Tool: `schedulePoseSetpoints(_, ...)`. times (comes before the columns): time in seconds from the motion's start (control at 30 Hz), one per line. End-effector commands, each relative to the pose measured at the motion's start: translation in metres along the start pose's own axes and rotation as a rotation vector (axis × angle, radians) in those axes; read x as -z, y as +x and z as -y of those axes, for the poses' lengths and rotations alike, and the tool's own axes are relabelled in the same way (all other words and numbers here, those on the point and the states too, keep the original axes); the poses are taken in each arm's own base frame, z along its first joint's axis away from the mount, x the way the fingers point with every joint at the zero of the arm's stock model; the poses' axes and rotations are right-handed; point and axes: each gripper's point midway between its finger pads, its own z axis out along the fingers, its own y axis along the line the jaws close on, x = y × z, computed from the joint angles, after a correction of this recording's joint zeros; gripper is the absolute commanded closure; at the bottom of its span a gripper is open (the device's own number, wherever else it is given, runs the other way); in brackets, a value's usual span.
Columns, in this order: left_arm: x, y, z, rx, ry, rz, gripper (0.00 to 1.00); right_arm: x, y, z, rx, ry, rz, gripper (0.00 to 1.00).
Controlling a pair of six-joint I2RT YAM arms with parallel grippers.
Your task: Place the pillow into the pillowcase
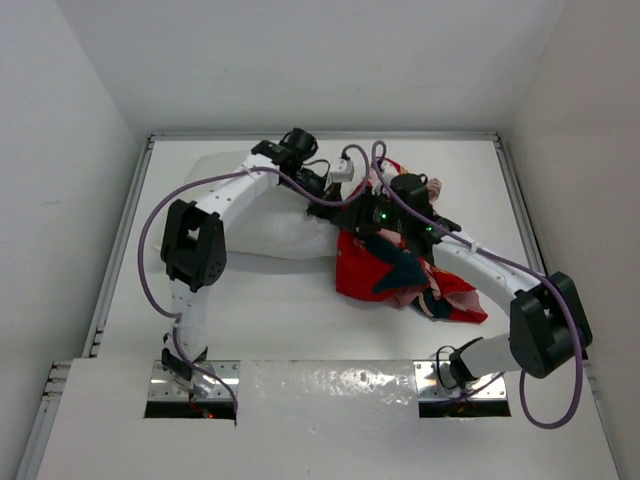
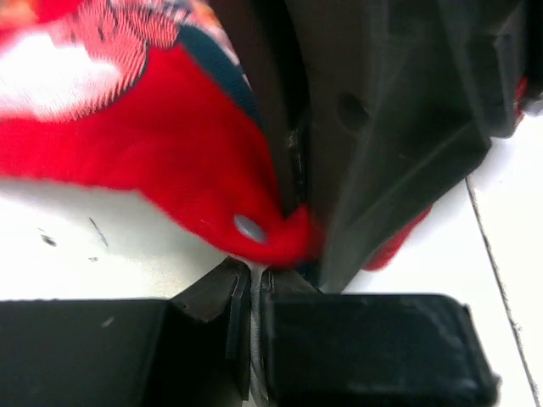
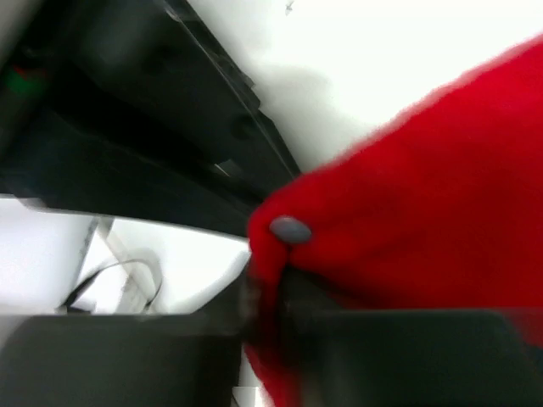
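The white pillow (image 1: 265, 225) lies at the back left of the table, partly under my left arm. To its right the red printed pillowcase (image 1: 400, 275) lies crumpled, with pale pink showing at its near edge. Both grippers meet over its upper left corner. My left gripper (image 1: 335, 205) (image 2: 253, 275) is shut, with the red hem and a grey snap (image 2: 250, 227) right at its tips and a thin pale strip of cloth pinched between the jaws. Red pillowcase cloth (image 3: 407, 212) runs down between the slightly open jaws of my right gripper (image 1: 365, 215) (image 3: 265, 284).
White walls close in the table (image 1: 300, 300) on three sides, with metal rails along its left and right edges. Purple cables (image 1: 150, 230) loop off both arms. The two wrists crowd each other: the right gripper's black body (image 2: 382, 127) fills the left wrist view.
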Motion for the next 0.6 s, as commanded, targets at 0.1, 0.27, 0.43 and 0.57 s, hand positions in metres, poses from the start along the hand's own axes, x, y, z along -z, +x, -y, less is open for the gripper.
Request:
schedulePoseSetpoints(0.1, -0.035, 0.01, 0.112, 0.126, 0.342, 0.04, 1.0, 0.021, -0.012, 0.016, 0.035, 0.115, 0.096, 0.08)
schedulePoseSetpoints(0.27, -0.029, 0.027, 0.116, 0.164, 0.351, 0.04, 1.0, 0.073, -0.048, 0.028, 0.084, 0.305, 0.176, 0.01)
schedulePoseSetpoints(0.43, -0.031, 0.045, 0.118, 0.179, 0.351, -0.004, 0.98, 0.085, -0.086, 0.031, 0.141, 0.426, 0.171, 0.27)
schedulePoseSetpoints(0.57, -0.031, 0.051, 0.117, 0.164, 0.346, -0.026, 0.98, 0.084, -0.119, 0.06, 0.101, 0.557, 0.24, 0.74)
